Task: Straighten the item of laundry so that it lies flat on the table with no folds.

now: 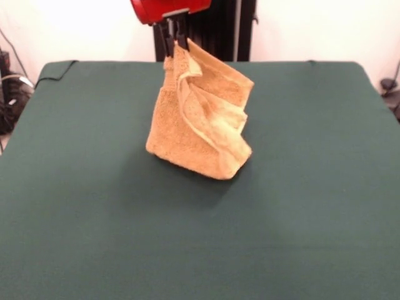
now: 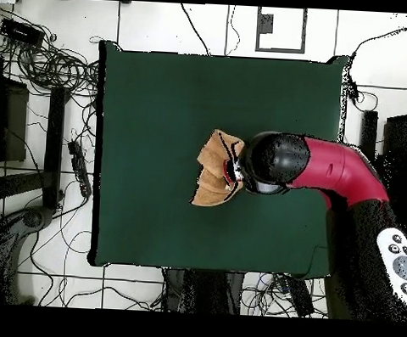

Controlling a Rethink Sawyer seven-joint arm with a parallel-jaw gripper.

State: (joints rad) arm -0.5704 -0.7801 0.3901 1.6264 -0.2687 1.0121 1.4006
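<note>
Up top in the front view, the claw (image 1: 175, 37) comes down from the red arm (image 1: 169, 9) and pinches the towel (image 1: 200, 119) by its top corner, fingers clamped narrow on the cloth. Towel hangs from that corner in a bunched, roughly triangular shape with several vertical folds; lighter hem edges show along the folds. Its lower edge sits at or just on the table (image 1: 94, 206), with a faint shadow under it. It is near the middle of the table, slightly toward the robot's side. Rest of the green surface is bare.

Overhead view: towel (image 2: 213, 174) sits around table centre, crumpled and narrow, well away from every edge of the table (image 2: 160, 96). The arm (image 2: 326, 169) reaches in from the picture's right, its round black end directly beside and partly over the towel. Claw (image 2: 234, 170) itself is mostly hidden under the arm here. Cables and gear lie on the floor (image 2: 33, 251) around the table.
</note>
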